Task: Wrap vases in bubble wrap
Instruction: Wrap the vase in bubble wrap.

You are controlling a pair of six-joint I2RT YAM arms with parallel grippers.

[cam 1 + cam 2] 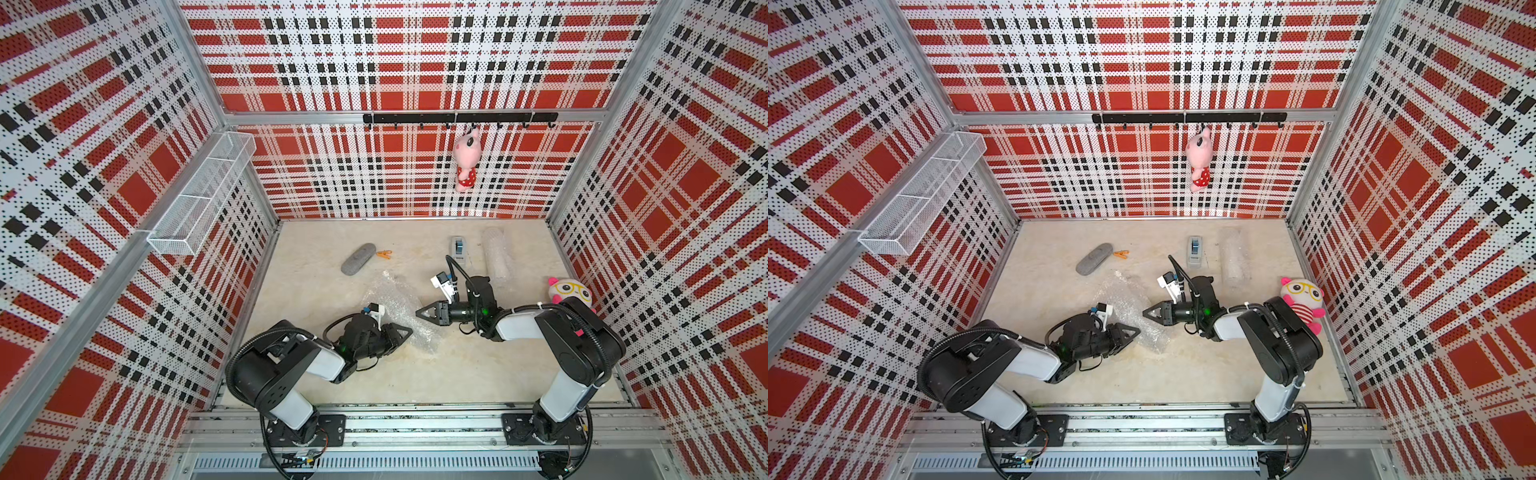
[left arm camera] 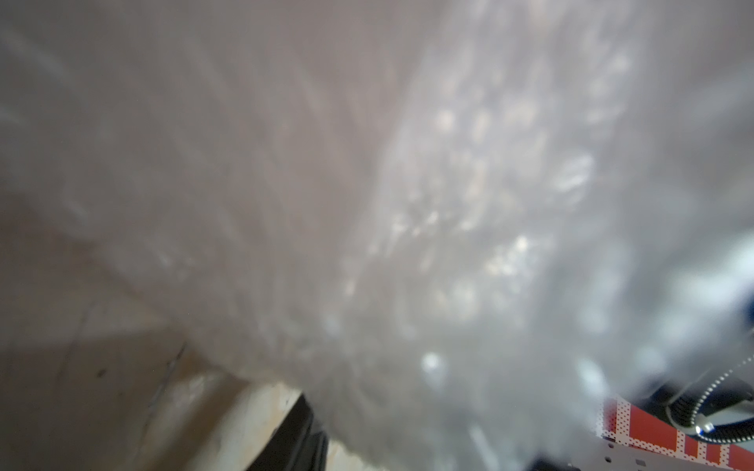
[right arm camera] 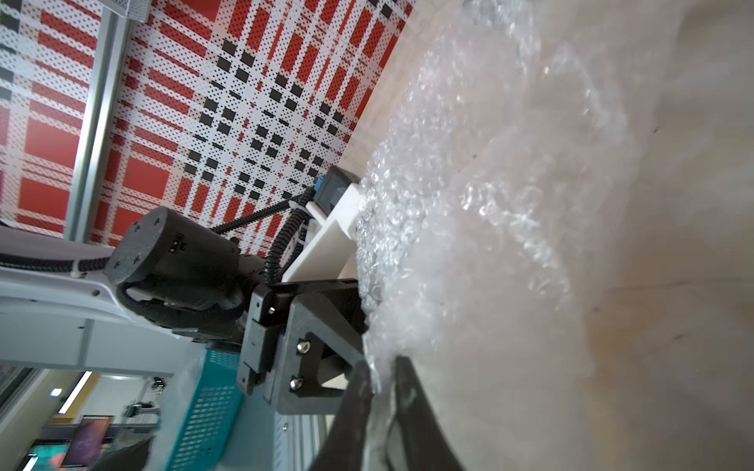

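The right hand (image 3: 381, 407) pinches an edge of the bubble wrap (image 1: 392, 301); the left hand (image 1: 406, 331) meets that sheet, grip unclear.

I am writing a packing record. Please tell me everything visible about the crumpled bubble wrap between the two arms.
The bubble wrap is a clear, shiny plastic sheet with small bubbles, crumpled into a long loose bundle. It lies slantwise on the beige table, near its middle. The right pincer pinches its edge; the left pincer rests at its near end, grip unclear. Whether anything is inside cannot be told.
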